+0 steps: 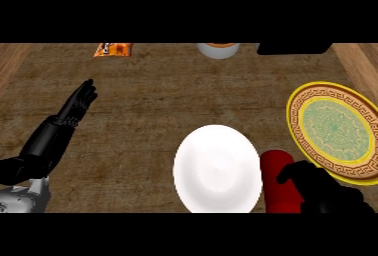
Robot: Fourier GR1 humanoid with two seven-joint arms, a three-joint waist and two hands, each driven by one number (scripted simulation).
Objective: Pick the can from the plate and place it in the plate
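Two plates sit before you in the head view: a plain white plate (217,169) near the lower middle of the brown surface (162,105), and a yellow-rimmed patterned plate (334,131) at the right edge. The red can (278,181) is between them, just beside the white plate's right rim and on neither plate. Your right hand (319,189) is at the can's right side, its dark fingers curled round it and hiding part of it. Your left hand (77,106) shows at the left, well apart from the plates, fingers straight, pressed together and pointing up. Along the far edge you have an orange packet (112,49), a pale cup (218,50) and a black object (294,48).
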